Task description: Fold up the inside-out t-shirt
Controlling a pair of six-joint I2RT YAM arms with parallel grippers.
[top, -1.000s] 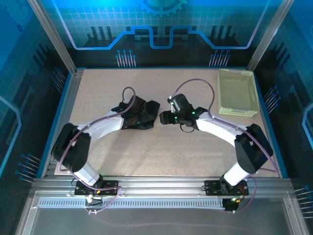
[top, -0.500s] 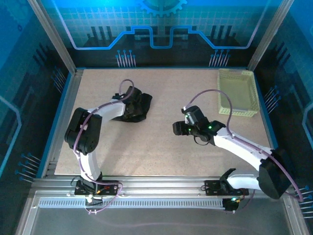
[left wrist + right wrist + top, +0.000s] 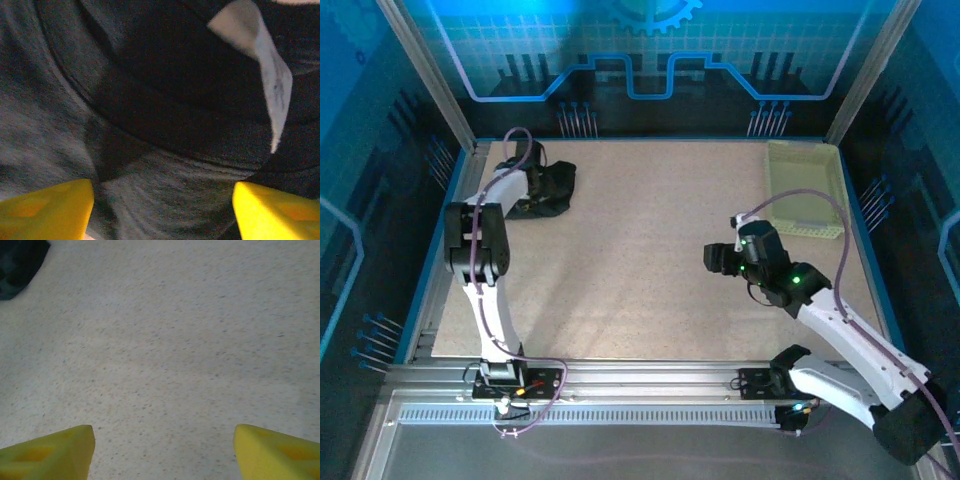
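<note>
Black t-shirt (image 3: 558,186), white label (image 3: 272,75); speckled beige table (image 3: 640,260); yellow-green basket (image 3: 790,170)

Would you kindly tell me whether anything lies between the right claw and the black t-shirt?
Nothing visible does: only bare table lies between the right claw and the bunched t-shirt at the far left corner. The basket sits far right, off that line.

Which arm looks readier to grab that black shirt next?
Left. The left gripper is right at the black t-shirt, jaws spread over the cloth. The right gripper hangs open above bare table, well away from the shirt.
</note>
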